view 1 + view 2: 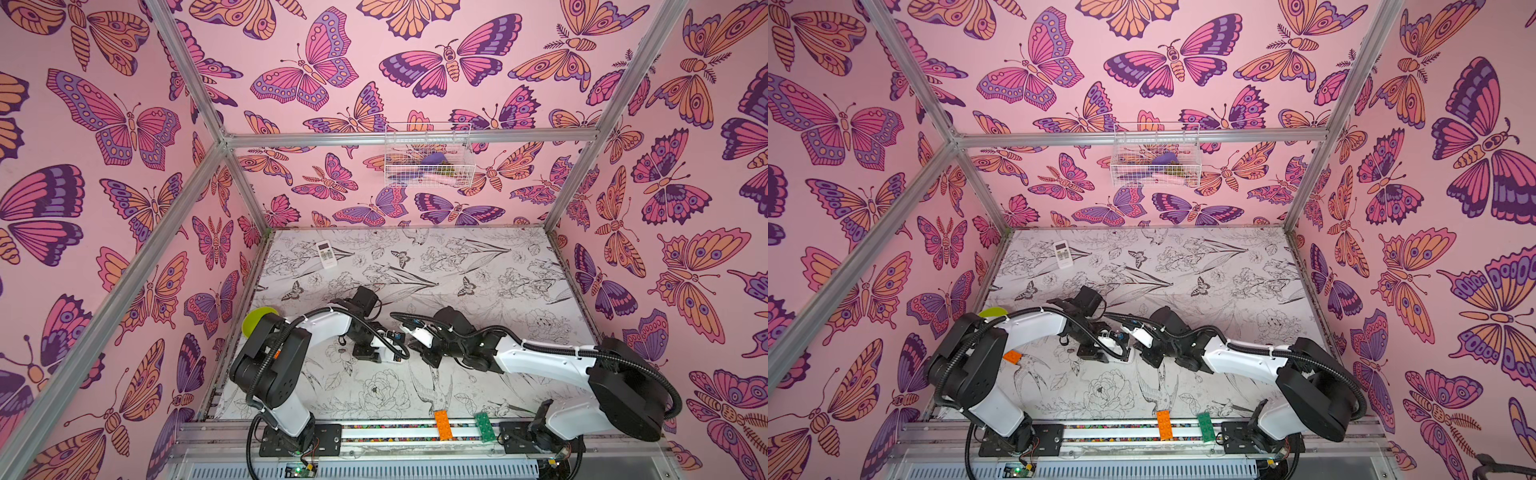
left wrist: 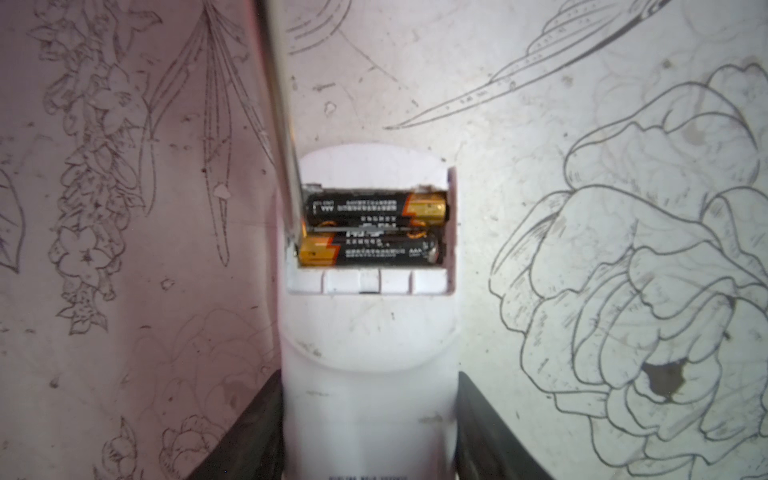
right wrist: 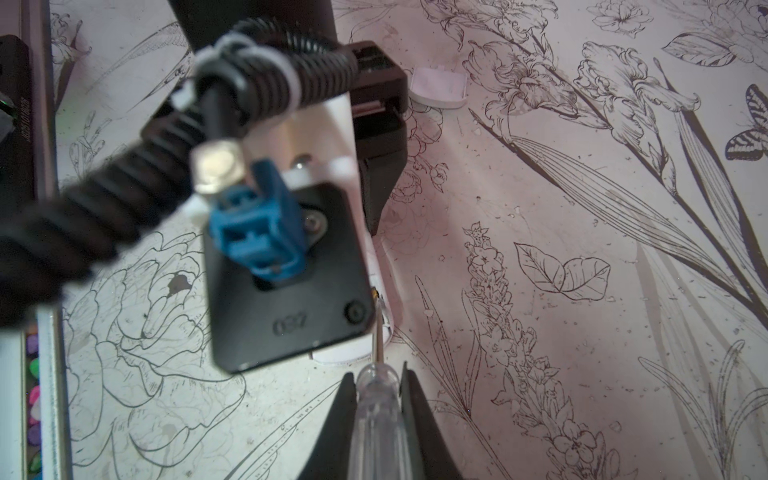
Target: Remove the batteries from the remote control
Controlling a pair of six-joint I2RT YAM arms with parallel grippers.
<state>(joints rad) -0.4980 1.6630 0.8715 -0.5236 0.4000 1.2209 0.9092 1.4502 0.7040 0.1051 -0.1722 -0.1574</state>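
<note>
My left gripper [image 2: 368,384] is shut on the white remote control [image 2: 370,395], one black finger against each side. Its battery bay is open. Two batteries lie in it side by side, black with gold ends: one [image 2: 374,207] further from the fingers, one [image 2: 370,252] nearer them. My right gripper [image 3: 376,376] is shut on the clear handle of a thin screwdriver [image 3: 376,419]. Its metal shaft [image 2: 284,124] reaches into the bay's corner, with the tip beside the nearer battery's gold end. In both top views the two arms meet over the remote control [image 1: 388,353] at mid-table.
A loose white battery cover [image 3: 436,87] lies on the table beyond the left wrist. A second white remote [image 1: 325,254] sits at the back left. A lime bowl [image 1: 255,320] is at the left edge. Orange [image 1: 443,424] and green [image 1: 483,426] bricks lie on the front rail.
</note>
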